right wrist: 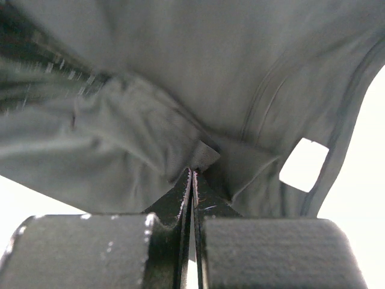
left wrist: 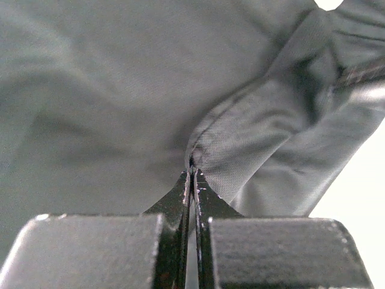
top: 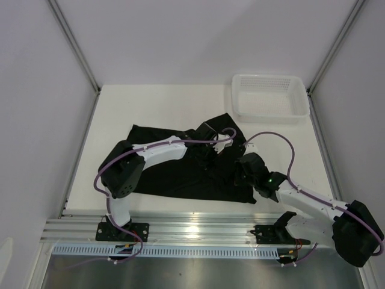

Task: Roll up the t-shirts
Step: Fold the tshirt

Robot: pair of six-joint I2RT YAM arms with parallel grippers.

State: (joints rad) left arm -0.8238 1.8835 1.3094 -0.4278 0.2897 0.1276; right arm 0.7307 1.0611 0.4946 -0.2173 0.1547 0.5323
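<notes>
The black t-shirt [top: 174, 177] lies partly spread on the white table, bunched and folded over at its right side. My left gripper [top: 207, 152] reaches over the shirt's upper middle; in the left wrist view it [left wrist: 192, 171] is shut, pinching a folded seam of the t-shirt [left wrist: 120, 90]. My right gripper [top: 243, 173] sits at the shirt's right edge. In the right wrist view it [right wrist: 192, 171] is shut on a fold of the same t-shirt [right wrist: 210, 60], whose cloth rises in folds around the fingertips.
A white mesh basket [top: 269, 96] stands at the back right of the table, apart from the shirt. Bare white table [top: 156, 102] lies behind the shirt and to its left. White walls close in the sides.
</notes>
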